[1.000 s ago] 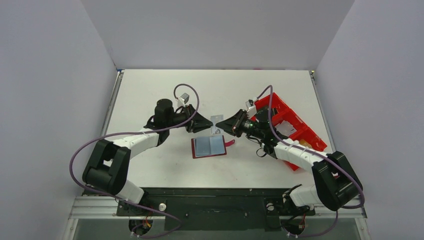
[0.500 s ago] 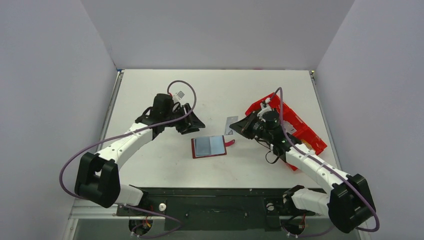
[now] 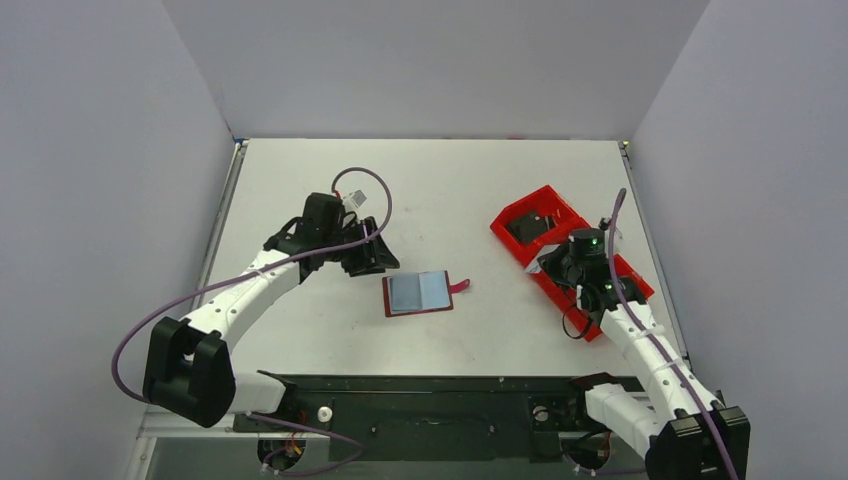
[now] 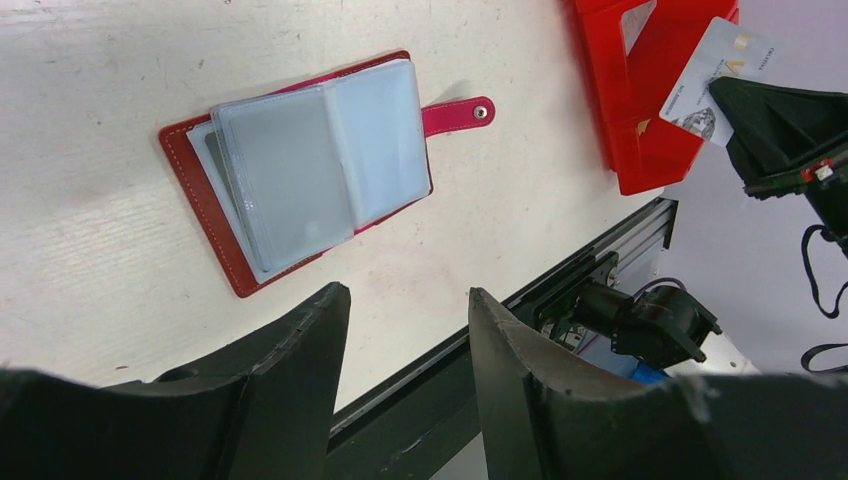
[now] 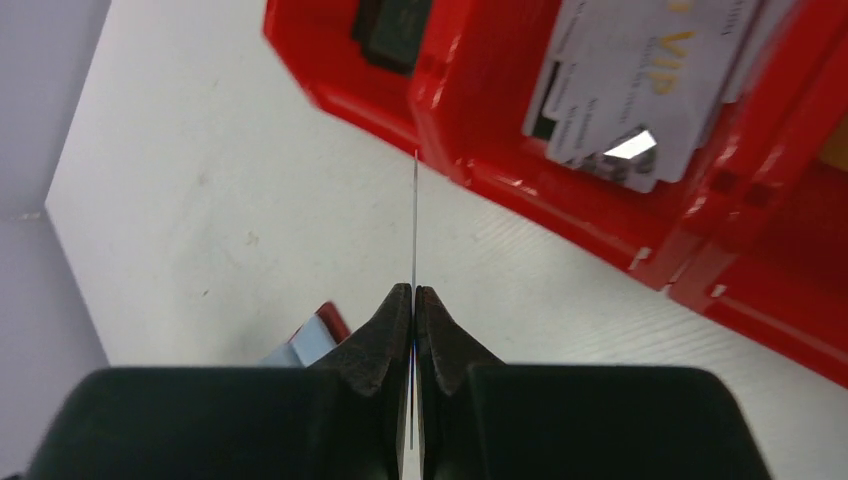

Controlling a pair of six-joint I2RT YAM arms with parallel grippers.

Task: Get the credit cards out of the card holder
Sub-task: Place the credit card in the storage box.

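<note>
Red leather card holder (image 3: 418,292) lies spread open and flat near the middle of the surface (image 3: 450,180), clear sleeves facing up, snap strap pointing toward the right arm, nothing pinning it down. Right claw (image 5: 413,292) is pinched shut on a pale card (image 4: 718,80), gripped by the middle of one long side, most of it standing free. The right wrist view shows that card edge-on, lined up roughly with the near wall of the red tray (image 3: 517,207) rather than over a compartment. Other cards (image 5: 630,90) already rest inside the tray. Left claw (image 4: 405,310) stands wide and holds nothing, hovering just beside the holder on its left.

Principal hazard: a release at this position could land the card on the tray wall, from which it may tip out onto the surface or wedge upright against the divider. Secondary hazard: the grip is on one long side only, so contact with the wall could twist the card in the pads. Third: whether a sleeve is occupied cannot be confirmed; a darker patch shows under one. Any pull on it could drag or flip the unrestrained holder, since slick plastic grips a card.
</note>
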